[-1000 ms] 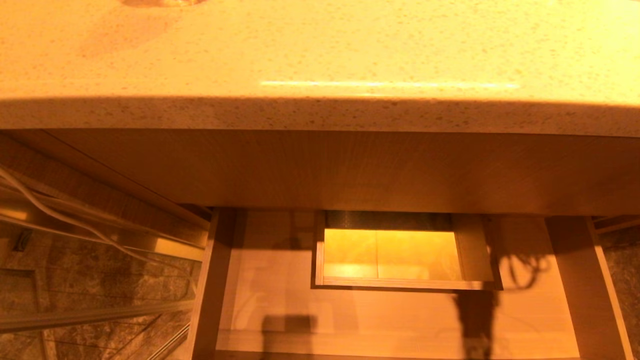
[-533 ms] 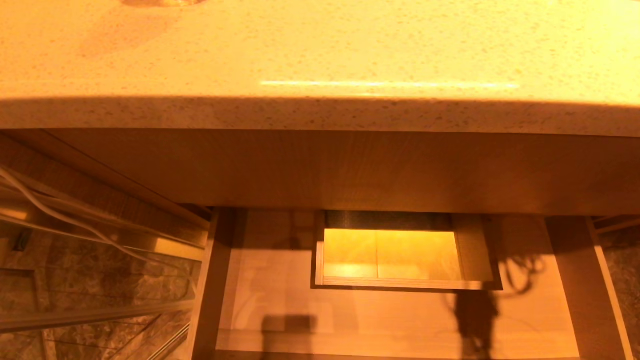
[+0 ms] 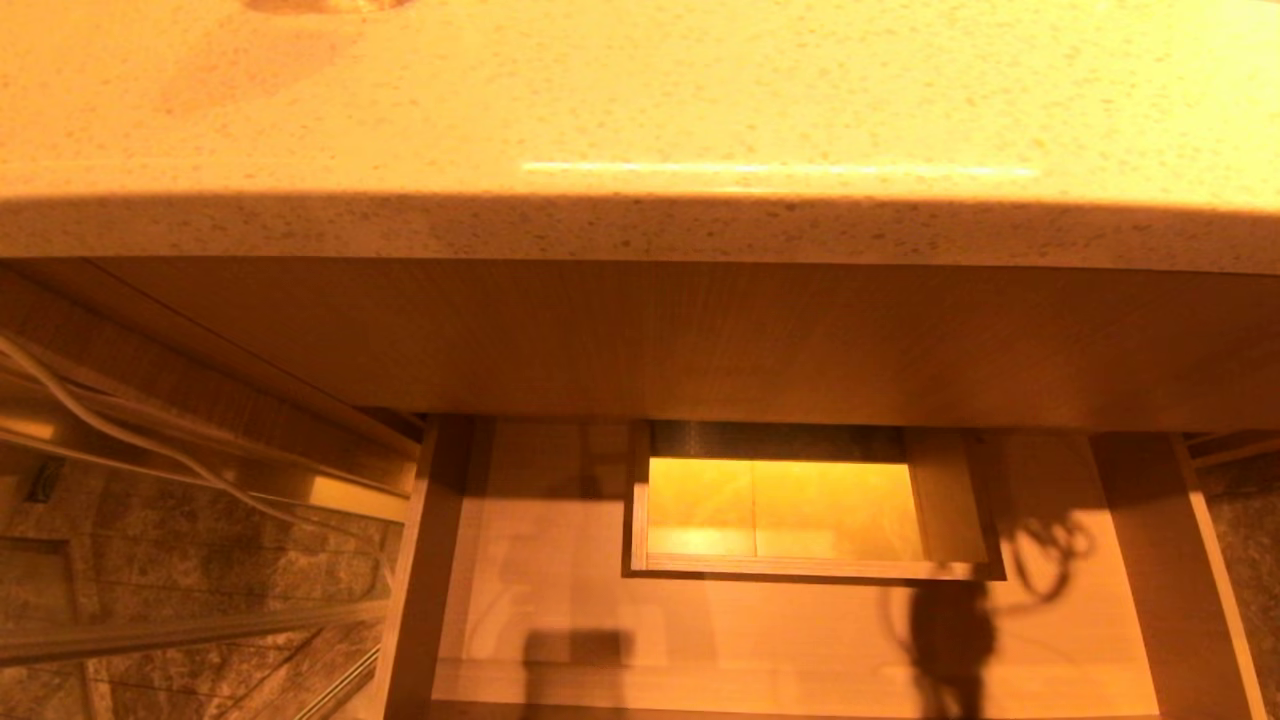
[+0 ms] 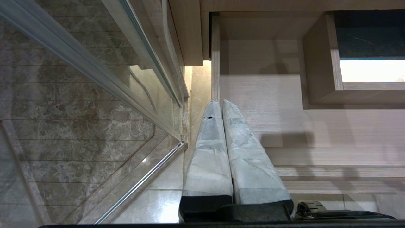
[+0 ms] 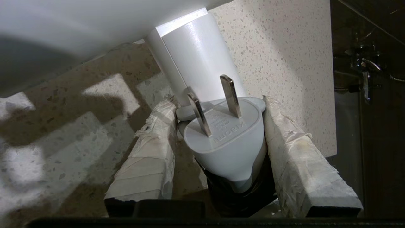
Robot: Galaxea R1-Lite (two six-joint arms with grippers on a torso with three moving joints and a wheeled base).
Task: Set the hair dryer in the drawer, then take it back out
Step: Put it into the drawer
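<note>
White hair dryer, one, handle clamped with its two-pin plug between the right gripper fingers, over the speckled countertop; handle axis runs away from the wrist, plug pins face camera. One drawer open, nothing visible inside. Left gripper fingers pressed together beside the drawer.

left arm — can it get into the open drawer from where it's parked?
Probably yes. The left gripper, fingers together, hangs just above the drawer at its left wall, and nothing lies between them on that bare floor.
</note>
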